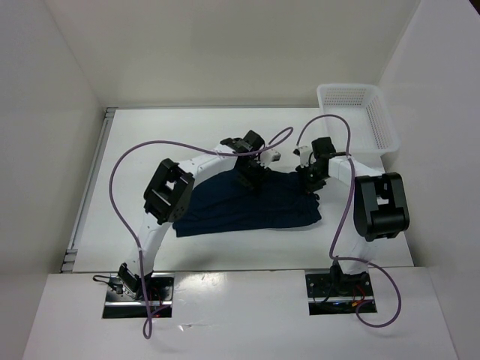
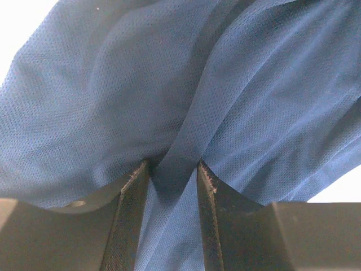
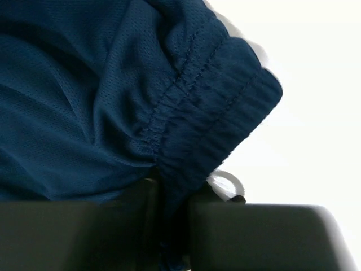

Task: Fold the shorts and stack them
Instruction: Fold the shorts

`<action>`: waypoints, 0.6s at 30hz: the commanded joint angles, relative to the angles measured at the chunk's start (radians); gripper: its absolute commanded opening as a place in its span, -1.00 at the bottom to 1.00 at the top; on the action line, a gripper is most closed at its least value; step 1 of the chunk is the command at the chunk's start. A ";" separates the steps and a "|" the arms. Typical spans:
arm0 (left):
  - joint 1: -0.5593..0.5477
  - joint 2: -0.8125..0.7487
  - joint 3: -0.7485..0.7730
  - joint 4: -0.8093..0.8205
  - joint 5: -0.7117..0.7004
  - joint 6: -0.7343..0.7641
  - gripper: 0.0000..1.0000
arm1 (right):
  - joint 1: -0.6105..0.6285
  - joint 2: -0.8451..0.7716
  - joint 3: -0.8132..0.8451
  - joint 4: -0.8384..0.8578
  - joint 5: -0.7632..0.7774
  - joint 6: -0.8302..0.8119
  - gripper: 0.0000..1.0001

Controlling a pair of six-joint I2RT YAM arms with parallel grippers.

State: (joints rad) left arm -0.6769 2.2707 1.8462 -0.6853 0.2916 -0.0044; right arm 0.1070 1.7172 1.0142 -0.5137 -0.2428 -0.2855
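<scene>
The navy shorts (image 1: 247, 206) lie spread on the white table (image 1: 187, 135), roughly at its middle, their long side running left to right, with both arms reaching in over the far edge of the cloth. The left gripper (image 1: 246, 178) sits at the far edge near the middle of the garment. In the left wrist view its two dark fingers (image 2: 131, 220) stand a narrow way apart with a fold of blue mesh (image 2: 169, 169) lying between them, and the cloth fans up and outward from the gap. The right gripper (image 1: 311, 182) is at the far right corner of the shorts. In the right wrist view its jaws are closed almost together on the gathered elastic waistband (image 3: 220, 107), which shows parallel rows of stitching and stands up from the grip. A small pale loop (image 3: 225, 183) shows just beside the waistband at the right finger; whether it is a drawstring cannot be told. The fabric is plain fine-holed mesh in both wrist views, one colour throughout. A white plastic basket (image 1: 386, 127) with perforated walls stands at the far right corner of the table, well apart from the shorts. Purple cables (image 1: 120, 161) arc along both arms.
</scene>
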 commanded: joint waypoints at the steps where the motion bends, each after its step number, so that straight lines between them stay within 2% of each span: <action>1: -0.006 0.049 0.019 0.020 0.024 0.004 -0.06 | 0.014 0.025 0.001 0.001 0.013 0.006 -0.94; 2: -0.006 0.049 0.019 0.020 0.024 0.004 -0.06 | 0.014 0.025 0.015 0.001 0.013 0.006 -1.00; 5: -0.006 0.058 0.034 0.029 0.015 0.004 -0.06 | 0.014 -0.004 0.085 -0.052 0.036 0.006 -1.00; 11: -0.006 0.067 0.117 0.017 -0.005 0.004 -0.04 | 0.014 -0.018 0.323 -0.294 0.056 0.055 -1.00; 15: -0.006 -0.047 0.139 -0.005 -0.017 0.004 0.01 | 0.014 -0.027 0.403 -0.373 0.135 0.066 -1.00; 18: 0.016 -0.161 0.076 -0.005 -0.028 0.004 0.08 | 0.014 -0.036 0.432 -0.416 0.154 0.086 -1.00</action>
State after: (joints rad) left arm -0.6746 2.2753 1.9362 -0.6891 0.2695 -0.0036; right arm 0.1139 1.7161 1.4025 -0.8124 -0.1429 -0.2298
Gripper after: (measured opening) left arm 0.528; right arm 0.217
